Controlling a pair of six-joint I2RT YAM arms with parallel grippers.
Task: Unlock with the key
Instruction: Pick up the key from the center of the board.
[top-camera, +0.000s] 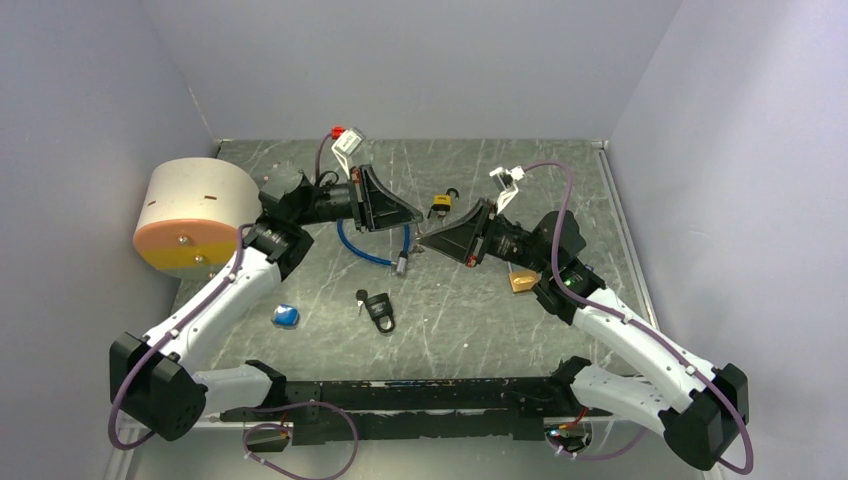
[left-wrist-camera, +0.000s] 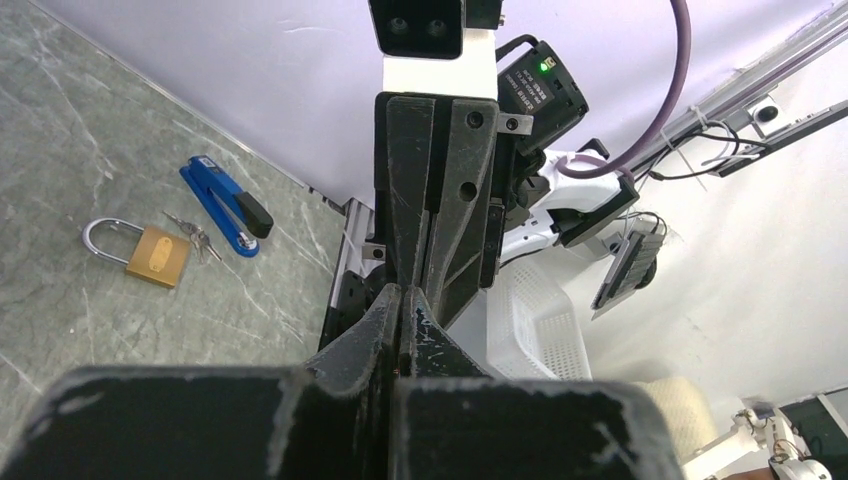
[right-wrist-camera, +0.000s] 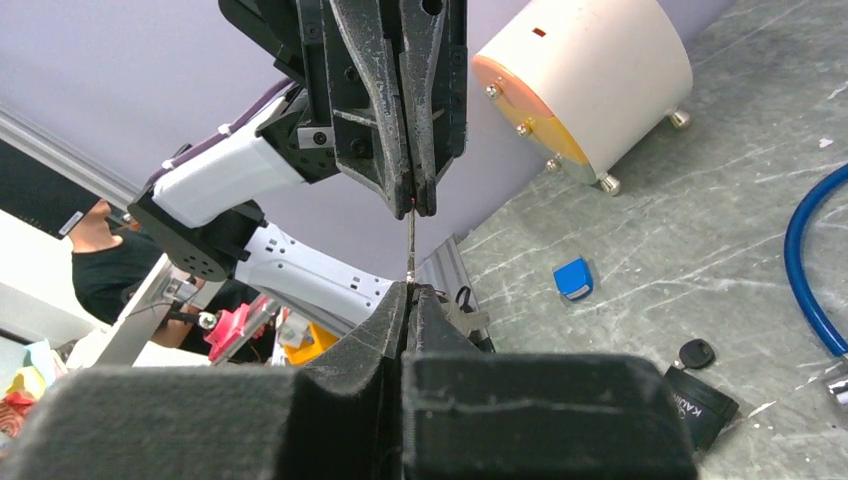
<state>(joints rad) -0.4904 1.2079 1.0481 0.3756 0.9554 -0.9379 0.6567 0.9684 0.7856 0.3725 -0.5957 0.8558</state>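
Key (right-wrist-camera: 410, 250) hangs midway between the side edges of the desk (right-wrist-camera: 700, 200). The left pincer (right-wrist-camera: 414, 206) is closed on one end, the right pincer (right-wrist-camera: 405, 289) on the other.

Both arms angle inward, black left gripper (top-camera: 412, 217) and black right gripper (top-camera: 428, 240) nearly tip to tip just right of the blue cable loop (top-camera: 358, 247). Jaws on both are pinched tight.
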